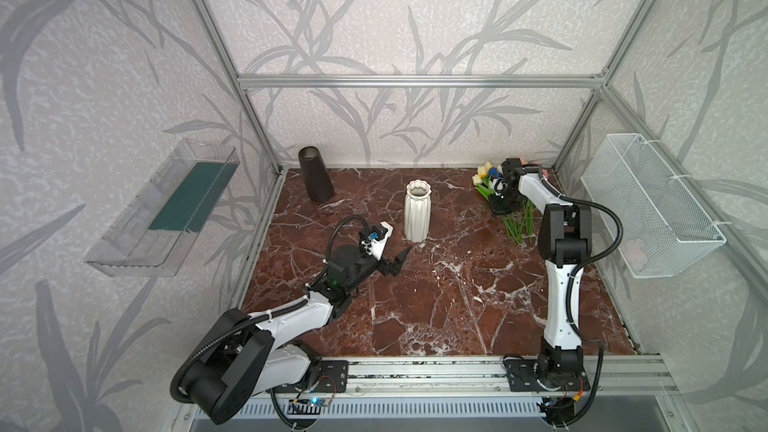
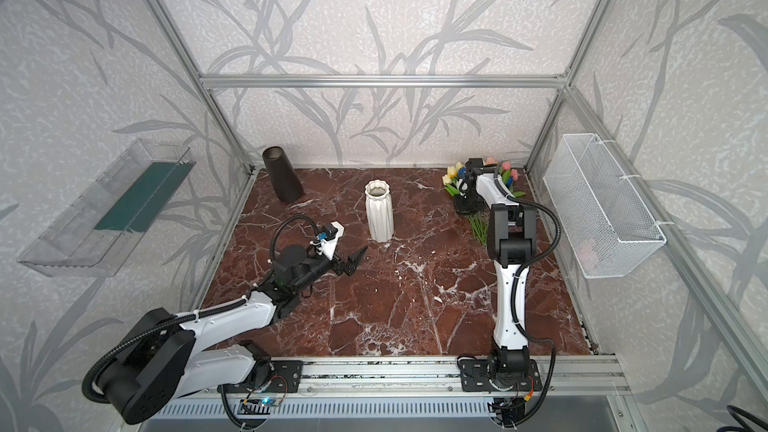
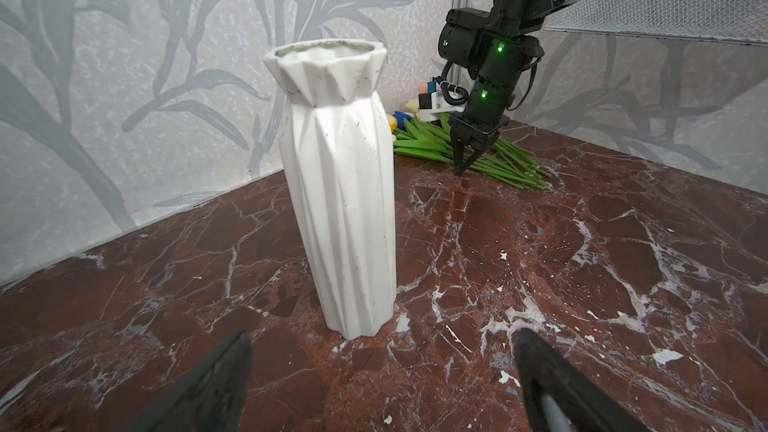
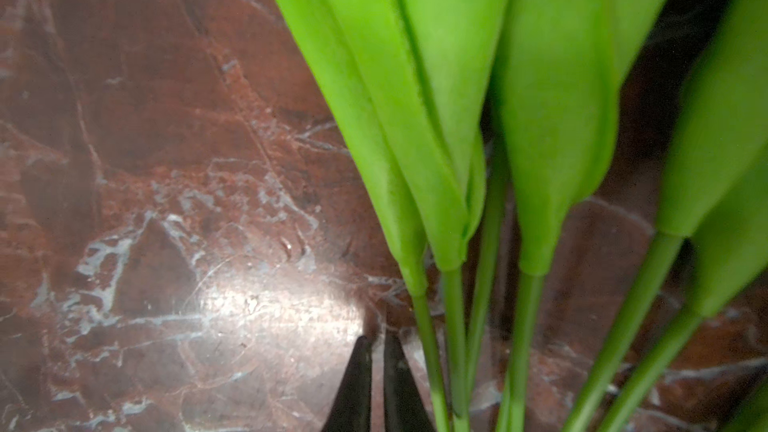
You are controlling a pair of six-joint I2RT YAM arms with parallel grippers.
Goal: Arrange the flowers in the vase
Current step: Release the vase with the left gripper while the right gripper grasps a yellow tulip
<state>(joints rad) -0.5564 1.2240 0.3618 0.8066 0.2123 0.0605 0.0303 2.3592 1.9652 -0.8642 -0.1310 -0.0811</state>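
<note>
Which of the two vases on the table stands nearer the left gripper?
The white ridged vase, directly ahead of the open left gripper. The dark tapered vase sits much farther back, in the far left corner.

The counter (image 3: 540,243) looks like polished red-brown marble, glossy enough to throw a bright glare in the right wrist view. The white vase (image 1: 417,211) reads as matt ceramic, faceted and a bit speckled. The flowers (image 4: 552,139) have smooth, rubbery-looking plastic leaves and stems. The basket (image 1: 648,201) at the right of both top views is white wire mesh, and the dark vase (image 1: 316,176) at the upper left looks matt.
</note>
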